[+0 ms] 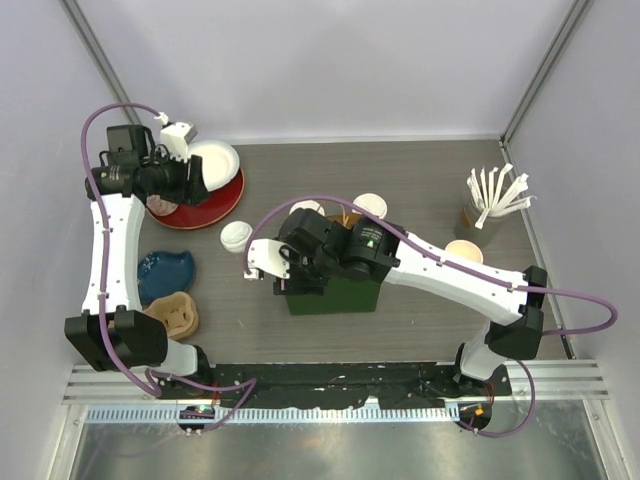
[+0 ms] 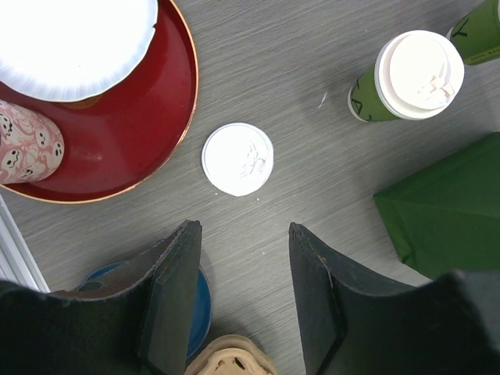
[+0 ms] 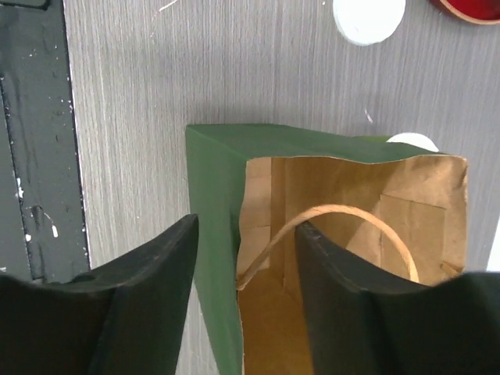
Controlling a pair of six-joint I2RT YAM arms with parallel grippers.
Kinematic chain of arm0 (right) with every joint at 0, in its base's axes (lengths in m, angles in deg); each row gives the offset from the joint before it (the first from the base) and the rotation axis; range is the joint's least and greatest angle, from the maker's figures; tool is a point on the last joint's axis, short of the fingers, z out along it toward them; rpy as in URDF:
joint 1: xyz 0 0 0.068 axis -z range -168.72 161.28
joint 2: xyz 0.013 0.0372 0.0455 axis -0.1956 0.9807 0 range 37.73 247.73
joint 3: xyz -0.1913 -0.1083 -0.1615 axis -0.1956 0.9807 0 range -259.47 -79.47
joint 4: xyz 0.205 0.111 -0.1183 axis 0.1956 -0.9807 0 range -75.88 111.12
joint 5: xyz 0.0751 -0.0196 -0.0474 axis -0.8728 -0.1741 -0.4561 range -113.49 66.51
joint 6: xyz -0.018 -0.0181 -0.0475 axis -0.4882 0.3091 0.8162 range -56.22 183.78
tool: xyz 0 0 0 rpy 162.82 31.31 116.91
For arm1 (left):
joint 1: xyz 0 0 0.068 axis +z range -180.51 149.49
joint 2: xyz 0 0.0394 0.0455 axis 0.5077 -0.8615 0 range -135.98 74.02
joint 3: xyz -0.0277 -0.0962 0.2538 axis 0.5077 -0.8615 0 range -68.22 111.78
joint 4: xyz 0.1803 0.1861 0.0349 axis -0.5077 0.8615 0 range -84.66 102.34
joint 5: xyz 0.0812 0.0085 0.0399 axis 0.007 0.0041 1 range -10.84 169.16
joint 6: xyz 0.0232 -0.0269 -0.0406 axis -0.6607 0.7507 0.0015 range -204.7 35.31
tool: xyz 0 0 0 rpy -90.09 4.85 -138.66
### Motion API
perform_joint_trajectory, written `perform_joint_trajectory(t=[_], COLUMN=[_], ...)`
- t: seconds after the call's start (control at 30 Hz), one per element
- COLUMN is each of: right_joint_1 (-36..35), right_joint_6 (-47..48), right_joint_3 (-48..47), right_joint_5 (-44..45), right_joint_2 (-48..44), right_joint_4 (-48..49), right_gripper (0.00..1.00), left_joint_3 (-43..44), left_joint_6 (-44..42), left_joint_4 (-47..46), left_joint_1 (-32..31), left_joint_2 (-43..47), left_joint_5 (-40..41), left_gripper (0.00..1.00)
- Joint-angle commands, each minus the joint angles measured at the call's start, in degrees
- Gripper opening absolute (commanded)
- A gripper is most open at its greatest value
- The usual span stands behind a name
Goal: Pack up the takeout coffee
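One takeout coffee, a green cup (image 2: 414, 74) with a white lid, stands on the table beside the green paper bag (image 2: 445, 211). A second green cup (image 2: 480, 31) shows at the edge behind it. From above, two white-lidded cups (image 1: 305, 208) (image 1: 370, 205) stand just behind the bag (image 1: 335, 295). My right gripper (image 3: 246, 223) is open and straddles the bag's near wall (image 3: 215, 234), one finger outside and one inside by the paper handle (image 3: 336, 212). My left gripper (image 2: 244, 228) is open over bare table, nothing between its fingers.
A loose white lid (image 2: 238, 158) lies ahead of my left gripper. A red plate (image 2: 148, 133) carries a white paper plate (image 2: 74, 35) and a pink mug (image 2: 27, 144). A blue dish (image 1: 165, 272) and a tan piece (image 1: 178, 312) lie left. A lidless cup (image 1: 463, 250) and a straw holder (image 1: 485, 205) stand right.
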Motion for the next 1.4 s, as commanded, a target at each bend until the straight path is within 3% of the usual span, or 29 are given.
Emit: perform_joint_trajectory(t=[0.0,0.13,0.17,0.27,0.4,0.7,0.9,1.07,1.2,1.37], right_joint_1=[-0.4,-0.4,-0.4,-0.4,-0.4,-0.4,-0.4,-0.4,-0.4,-0.4], right_joint_6=[-0.7,-1.5,-1.7,-2.5,-3.3,-6.9,-8.0,-10.9,-11.9,-12.7], right_joint_3=[-4.6,-7.1,-7.2,-7.9,-7.8,-10.1,-9.3,-2.3,-2.6,-5.2], right_joint_5=[0.3,0.2,-0.3,-1.0,-2.5,-6.8,-12.0,-4.9,-2.6,-3.3], right_joint_2=[-2.4,-3.8,-4.2,-5.7,-6.8,-6.4,-12.1,-19.1,-17.9,-13.6], right_joint_4=[1.1,1.8,2.3,2.3,1.1,-4.2,2.3,12.8,13.0,10.9], right_gripper=[0.62,0.7,0.79,0.87,0.87,0.87,0.87,0.87,0.87,0.86], left_joint_3=[0.5,0.8,1.0,1.6,1.0,1.2,1.9,-4.7,-12.4,-26.7], left_joint_6=[-0.7,-1.3,-1.9,-2.9,-4.8,-4.9,-8.2,-9.8,-6.4,-9.4], left_joint_4=[0.5,1.5,1.8,3.8,4.9,6.3,12.2,19.5,20.7,16.2], left_joint_1=[0.4,0.3,0.4,0.4,0.4,0.4,1.2,8.8,18.1,24.6], left_joint_2=[1.6,1.6,1.6,2.0,3.0,2.5,3.0,4.3,6.9,11.7], left_joint_5=[-0.4,-0.5,-0.4,1.2,4.0,3.3,9.7,19.7,21.2,24.9], left_gripper=[0.54,0.57,0.57,0.59,0.65,0.66,0.56,0.38,0.36,0.41])
